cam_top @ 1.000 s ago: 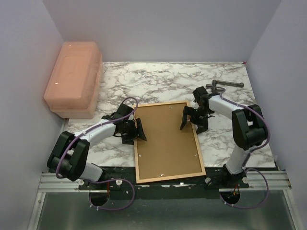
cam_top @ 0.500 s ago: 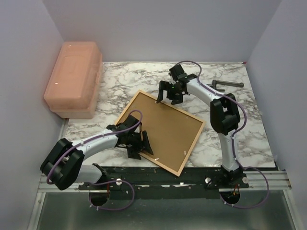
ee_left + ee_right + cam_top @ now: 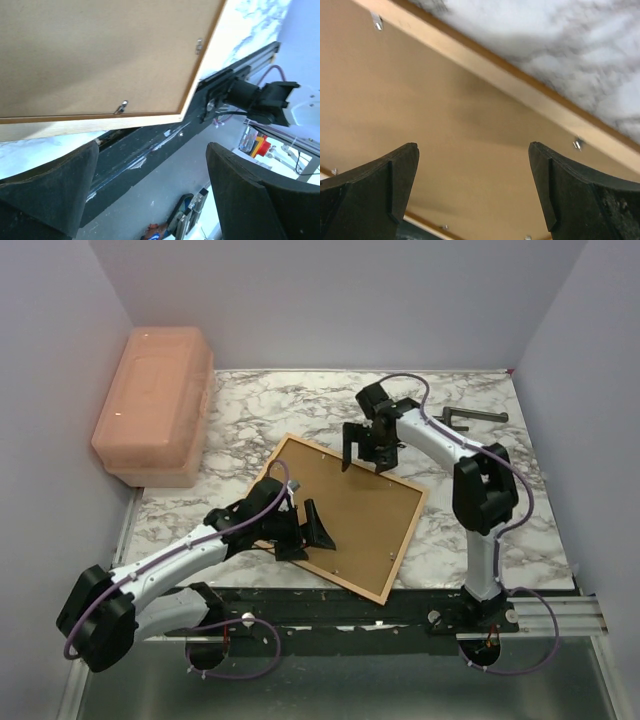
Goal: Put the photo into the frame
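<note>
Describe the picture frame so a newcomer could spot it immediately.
On the marble table, toward its near edge, a large flat rectangle lies askew: the frame. Its back faces up, a plain brown backing board with small metal tabs inside a thin orange-brown wooden border, unlike the bulky peach box at far left or the dark metal tool at far right.

Marble-look table (image 3: 300,400), white w/ grey veins. Far L side in top view: 1 salmon-pink plastic box (image 3: 155,400), lid shut, against the L wall (image 3: 60,360). Far R: dark metal tool (image 3: 468,417) lying flat, well apart from the box. Centre: plain brown backing board (image 3: 345,510), flat, turned at an angle to the table's near edge. Small metal tabs (image 3: 120,107) along its edges, 2 clear in L wrist view. Grey rail (image 3: 560,615) along near edge. Red button (image 3: 260,146) off-table, blurry.
</note>
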